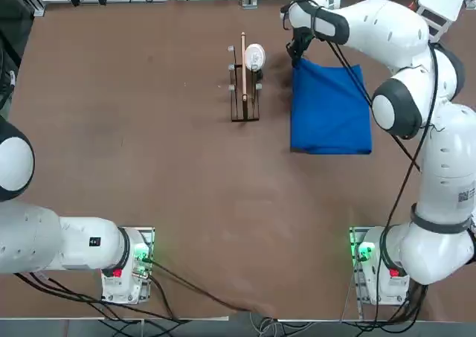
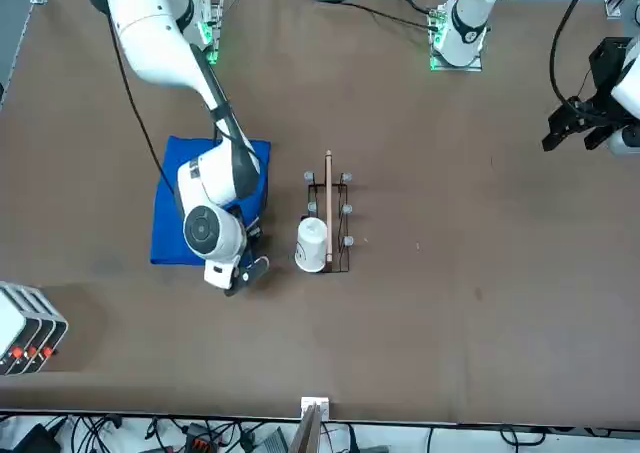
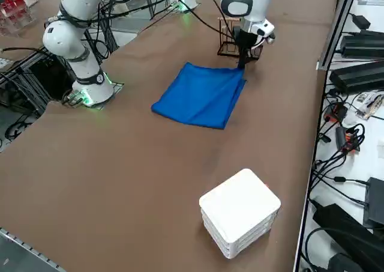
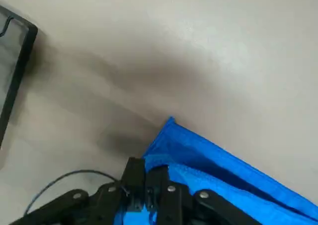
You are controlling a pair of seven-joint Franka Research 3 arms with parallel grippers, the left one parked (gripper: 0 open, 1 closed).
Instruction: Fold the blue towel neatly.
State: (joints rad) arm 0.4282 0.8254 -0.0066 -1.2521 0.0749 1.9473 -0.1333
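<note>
The right gripper (image 4: 146, 187) is clenched on the far-left corner of the blue towel (image 1: 330, 112), which lies on the desk (image 1: 149, 129) beside a wire rack (image 1: 244, 84)

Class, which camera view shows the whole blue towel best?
The right side view: the blue towel lies almost fully visible, and the right gripper pinches its far corner. The top view has arm cables crossing it, the front view hides much behind the arm, and the right wrist view shows only the pinched corner.
</note>
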